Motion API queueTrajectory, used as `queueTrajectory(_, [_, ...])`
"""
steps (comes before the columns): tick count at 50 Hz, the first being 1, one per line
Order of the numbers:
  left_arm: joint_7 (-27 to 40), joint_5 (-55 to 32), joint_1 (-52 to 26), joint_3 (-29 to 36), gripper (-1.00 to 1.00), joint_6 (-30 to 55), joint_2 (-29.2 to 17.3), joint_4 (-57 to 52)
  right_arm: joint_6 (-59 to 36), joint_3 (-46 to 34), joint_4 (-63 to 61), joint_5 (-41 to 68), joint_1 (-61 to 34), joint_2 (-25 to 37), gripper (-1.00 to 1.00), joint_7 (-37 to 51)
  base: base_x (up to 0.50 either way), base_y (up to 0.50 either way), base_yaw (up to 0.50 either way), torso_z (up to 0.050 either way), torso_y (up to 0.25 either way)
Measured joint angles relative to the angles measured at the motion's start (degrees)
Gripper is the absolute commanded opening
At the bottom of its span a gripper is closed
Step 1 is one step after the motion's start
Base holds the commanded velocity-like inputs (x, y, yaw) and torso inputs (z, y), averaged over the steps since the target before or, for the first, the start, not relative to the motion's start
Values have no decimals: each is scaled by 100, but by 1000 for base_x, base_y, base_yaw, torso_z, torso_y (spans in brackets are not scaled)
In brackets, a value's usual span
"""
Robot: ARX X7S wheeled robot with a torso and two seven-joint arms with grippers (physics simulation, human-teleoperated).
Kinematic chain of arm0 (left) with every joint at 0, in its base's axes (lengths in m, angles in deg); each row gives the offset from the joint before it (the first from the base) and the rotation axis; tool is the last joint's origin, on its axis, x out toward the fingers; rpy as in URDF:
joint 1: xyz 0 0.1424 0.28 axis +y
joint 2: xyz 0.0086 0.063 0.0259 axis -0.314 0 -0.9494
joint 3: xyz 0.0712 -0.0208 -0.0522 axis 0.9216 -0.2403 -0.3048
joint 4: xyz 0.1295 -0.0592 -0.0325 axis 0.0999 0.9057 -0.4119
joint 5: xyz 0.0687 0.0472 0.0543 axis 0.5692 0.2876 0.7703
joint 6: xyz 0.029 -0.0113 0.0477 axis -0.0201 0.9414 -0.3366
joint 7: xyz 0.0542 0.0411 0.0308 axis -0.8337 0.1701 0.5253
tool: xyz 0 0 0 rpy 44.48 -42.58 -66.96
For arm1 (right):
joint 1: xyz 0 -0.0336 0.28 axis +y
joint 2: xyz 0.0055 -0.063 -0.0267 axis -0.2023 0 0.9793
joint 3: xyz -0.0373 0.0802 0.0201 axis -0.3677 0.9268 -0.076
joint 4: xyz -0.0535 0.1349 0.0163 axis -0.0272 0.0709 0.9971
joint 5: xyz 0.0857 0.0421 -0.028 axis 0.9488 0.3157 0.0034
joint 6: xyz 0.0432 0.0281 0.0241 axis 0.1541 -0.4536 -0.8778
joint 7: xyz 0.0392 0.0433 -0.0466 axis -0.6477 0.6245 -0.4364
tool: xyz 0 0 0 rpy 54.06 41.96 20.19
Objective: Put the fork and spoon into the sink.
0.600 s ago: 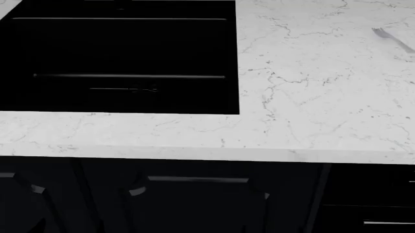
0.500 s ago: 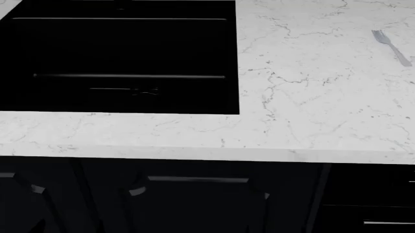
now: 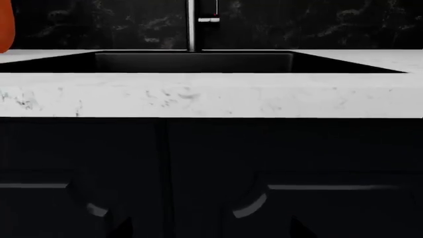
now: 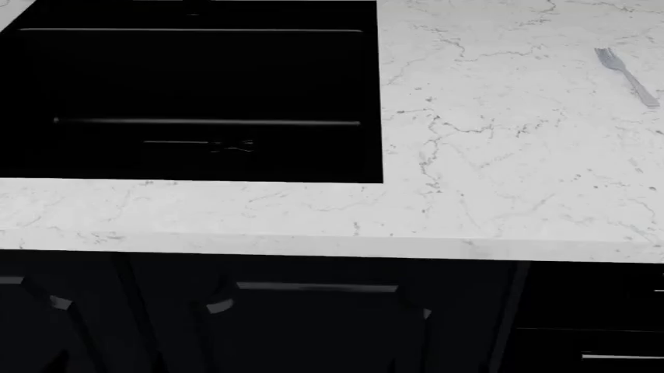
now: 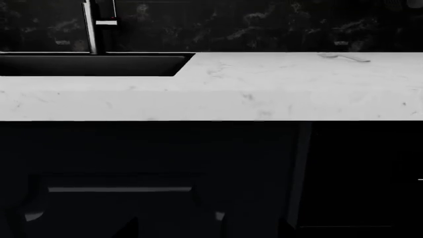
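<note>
Lying flat on the white marble counter (image 4: 498,132), the fork (image 4: 626,74) sits near the head view's right edge, tines toward the back wall, well to the right of the sink (image 4: 192,93). The right wrist view catches it too, as a thin pale sliver (image 5: 342,57) far back on the counter (image 5: 264,89), well apart from the sink (image 5: 92,64). Both claws show only as dark fingertips at the bottom edge of the views, their jaws apart, and the fork lies well away from either one.

The sink is a deep black basin set into the counter. Faint light streaks cross its floor, and a small glinting shape (image 4: 230,145) lies among them; it is too dim to say if this is the spoon. A slim faucet (image 3: 191,25) stands at the back of the sink (image 3: 191,62), seen in both wrist views (image 5: 91,27), against a dark veined backsplash (image 3: 317,22). An orange thing (image 3: 5,25) shows at the edge of the left wrist view, cut off by the frame. Below the counter (image 3: 211,94) run dark cabinet doors (image 3: 211,178) with pale bar handles (image 5: 119,189).
</note>
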Motion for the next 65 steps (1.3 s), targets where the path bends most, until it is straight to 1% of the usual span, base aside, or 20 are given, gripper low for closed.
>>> queueTrajectory(5, [88, -7, 42, 49, 100, 174, -64, -315, -110, -54, -300, 10, 60, 67, 100, 75, 0, 0, 0, 0, 0])
queueTrajectory(13, [245, 52, -3, 119, 100, 660, -192, -1132, -500, -125, -1130, -54, 124, 232, 100, 190, 0, 0, 0, 0, 0])
queueTrajectory(24, [373, 32, -438, 126, 100, 1481, -351, -2053, -1271, -150, -2139, -109, -87, 525, 100, 201, 0, 0, 0, 0, 0])
queueTrajectory(30, [442, -109, -1008, -16, 100, 2489, -433, -2388, -2176, -34, -2710, 83, -459, 745, 100, 75, 0, 0, 0, 0, 0])
queueTrajectory(34, [428, -240, -1474, -149, 100, 3147, -526, -2508, -3065, 92, -3095, 256, -872, 886, 100, 23, 0, 0, 0, 0, 0])
queueTrajectory(41, [408, -429, -2318, -464, 100, 4050, -744, -2569, -4725, 520, -3707, 720, -1740, 1012, 100, -82, 0, 0, 0, 0, 0])
queueTrajectory(47, [461, -499, -2857, -812, 100, 4741, -1013, -2728, -5840, 732, -4083, 928, -2407, 1152, 100, -43, 0, 0, 0, 0, 0])
queueTrajectory(56, [591, -517, -3537, -1284, 100, 5690, -1406, -3002, -6979, 998, -4409, 1134, -3172, 1260, 100, 12, 0, 0, 0, 0, 0])
queueTrajectory(65, [675, -495, -3820, -1497, 100, 6110, -1615, -3063, -7545, 1168, -4489, 1256, -3633, 1431, 100, -33, 0, 0, 0, 0, 0])
